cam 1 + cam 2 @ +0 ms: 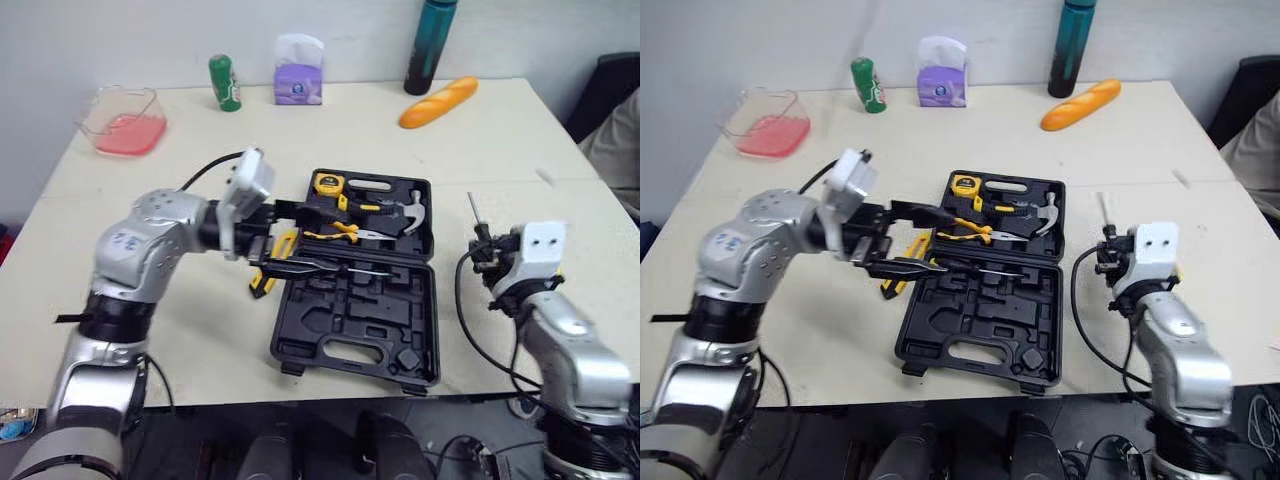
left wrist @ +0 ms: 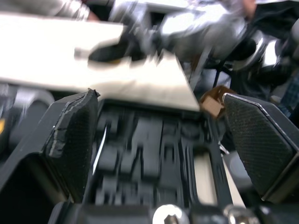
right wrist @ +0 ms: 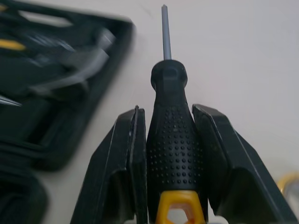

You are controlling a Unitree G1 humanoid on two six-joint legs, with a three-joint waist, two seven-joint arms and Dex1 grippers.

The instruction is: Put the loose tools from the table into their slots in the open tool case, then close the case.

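The black tool case (image 1: 352, 325) lies open mid-table. Its far half holds a yellow tape measure (image 1: 326, 183), a hammer (image 1: 410, 212) and yellow-handled pliers (image 1: 342, 232). The near half shows bare moulded slots. A black-handled screwdriver (image 1: 345, 268) lies across the case's middle. My left gripper (image 1: 295, 238) hovers open over the case's left edge, nothing between its fingers (image 2: 70, 140). A yellow-and-black tool (image 1: 902, 268) lies on the table beneath it. Right of the case, my right gripper (image 3: 166, 109) is shut on another screwdriver (image 3: 174, 140), shaft (image 1: 472, 208) pointing away.
Along the far edge stand a pink-filled clear bowl (image 1: 125, 120), a green can (image 1: 225, 82), a purple tissue box (image 1: 298, 72), a dark bottle (image 1: 430, 45) and a bread loaf (image 1: 438, 102). Bare table (image 1: 180, 340) spreads left and right of the case.
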